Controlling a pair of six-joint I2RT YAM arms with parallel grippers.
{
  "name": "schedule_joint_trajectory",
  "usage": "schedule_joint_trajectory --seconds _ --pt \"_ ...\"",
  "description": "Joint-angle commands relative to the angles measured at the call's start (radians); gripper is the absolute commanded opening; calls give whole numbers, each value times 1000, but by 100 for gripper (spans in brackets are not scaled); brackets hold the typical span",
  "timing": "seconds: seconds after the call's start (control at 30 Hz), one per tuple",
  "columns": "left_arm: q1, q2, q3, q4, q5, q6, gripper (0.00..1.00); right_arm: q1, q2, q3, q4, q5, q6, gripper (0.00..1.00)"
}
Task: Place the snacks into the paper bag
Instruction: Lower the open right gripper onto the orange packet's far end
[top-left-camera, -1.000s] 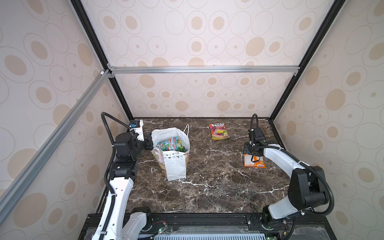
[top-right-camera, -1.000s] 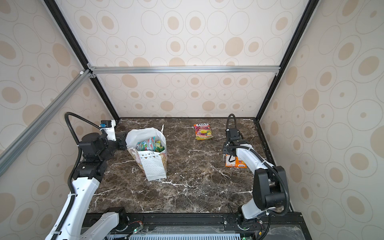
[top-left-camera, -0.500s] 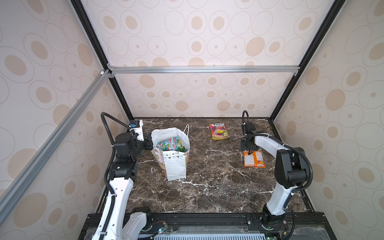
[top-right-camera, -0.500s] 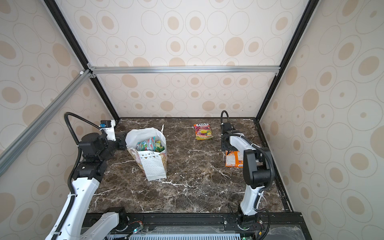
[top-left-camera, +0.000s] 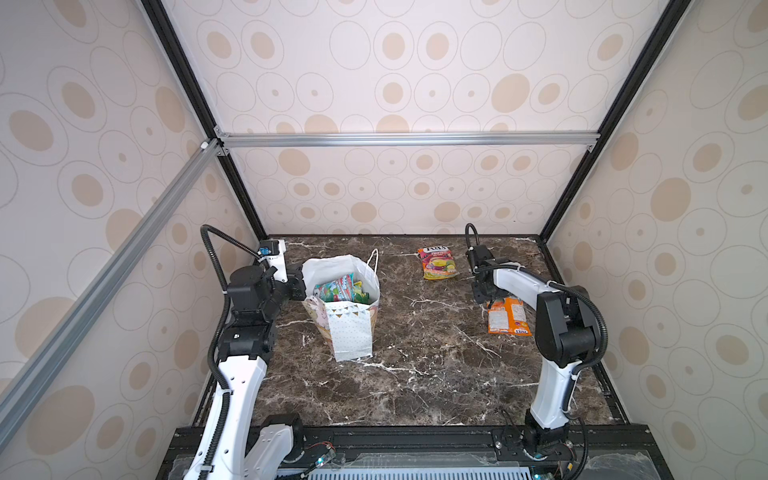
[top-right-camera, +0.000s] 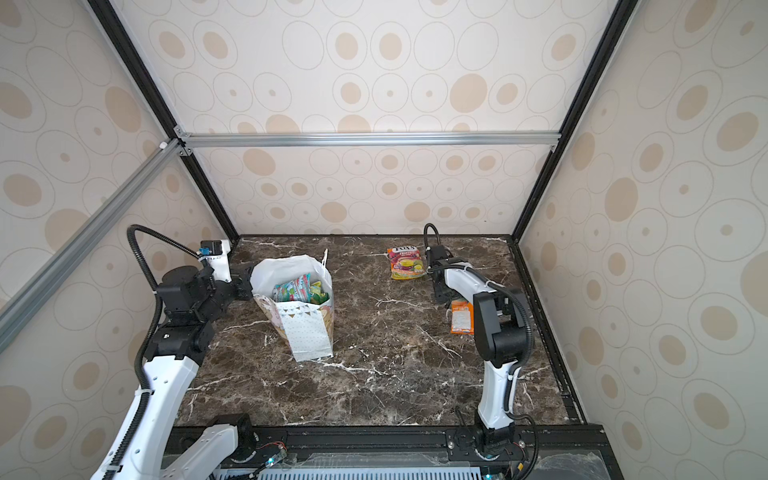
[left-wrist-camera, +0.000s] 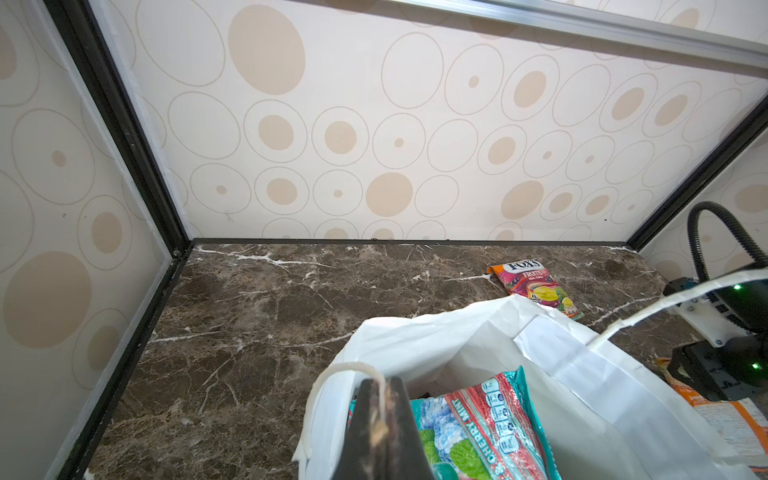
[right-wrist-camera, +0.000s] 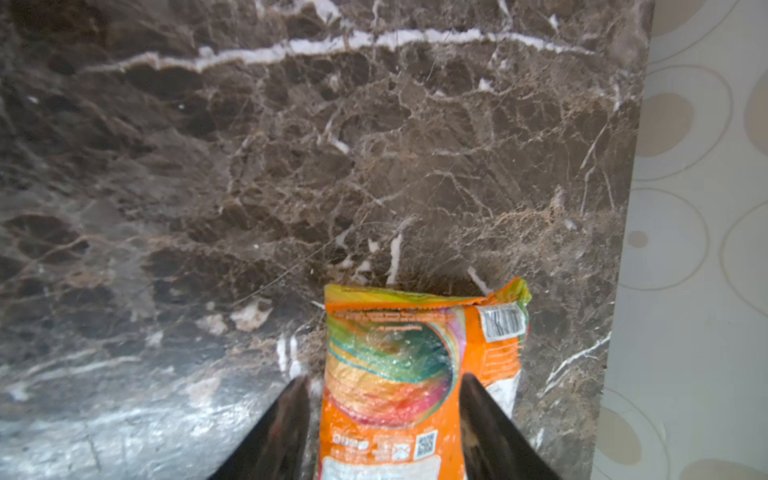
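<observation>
Brown marble tabletop (top-left-camera: 415, 374) with white veins forms the floor of a booth with cream walls (top-left-camera: 395, 83) printed with beige ovals. On the left, the left gripper (left-wrist-camera: 380, 388) reaches in from the side with its jaws pressed together, pinching the near rim of the paper bag (top-left-camera: 349, 332) together with one white cord handle (left-wrist-camera: 353, 368). That bag stands upright on the left half of the table with its mouth open, and its dotted front with the pennant print faces the camera in both top views. Inside lie several snacks. A teal pouch (left-wrist-camera: 490, 424) marked "CHERRY MINT" is on top, with a green pouch (top-left-camera: 362, 296) beside it. How many lie beneath I cannot tell. Further right, near the back wall, a FOX'S pouch (top-left-camera: 438, 262) with fruit pictures lies flat on the marble, well apart from the bag. On the right side, the right gripper (right-wrist-camera: 384, 377) points down at the table with its jaws spread, one finger on each side of an orange pouch (right-wrist-camera: 386, 332). This pouch lies flat, printed back up, near the right edge. Whether the fingers touch it cannot be told from the wrist view.
</observation>
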Motion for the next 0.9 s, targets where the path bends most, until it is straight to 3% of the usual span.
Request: schedule_joint_trajectory --seconds 0.0,0.6,0.87 --pt "2 -15 11 -23 -3 2 0 1 48 39 -30 31 -56 60" --pt "3 -21 9 -21 0 0 0 3 176 101 -24 20 -139 60" --pt "3 -26 9 -20 -2 0 0 3 186 96 -13 -18 -124 49"
